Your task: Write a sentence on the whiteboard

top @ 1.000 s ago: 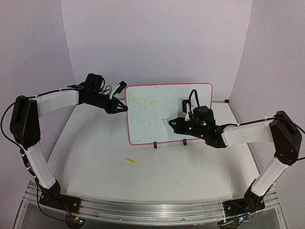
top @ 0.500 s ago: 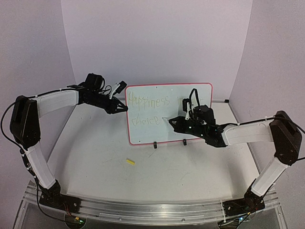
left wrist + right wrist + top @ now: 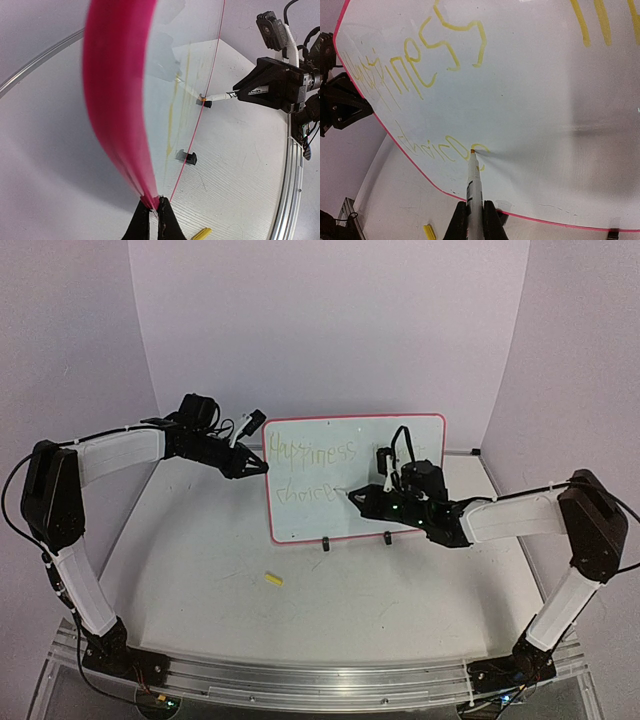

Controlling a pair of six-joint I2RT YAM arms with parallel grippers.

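On the table (image 3: 200,560), the whiteboard (image 3: 320,523) stands long axis left-right, left gripper (image 3: 264,465) pinching its edge, right gripper (image 3: 360,496) clamping a marker (image 3: 473,181).

Soft, even light fills the scene. The edge of the whiteboard (image 3: 117,100) smears into pink blur close to the left wrist camera; faint grey shadow crosses its face.

A white table (image 3: 190,540) with faint scuffs lay under pale lilac walls (image 3: 330,320) that curved around its far side. A small yellow cap (image 3: 272,579) lay alone on it, left of centre and toward the near side. An aluminium rail (image 3: 320,678) ran along the near edge. A white marker (image 3: 473,192) with an orange tip sat above the table, farther back and right of the cap.
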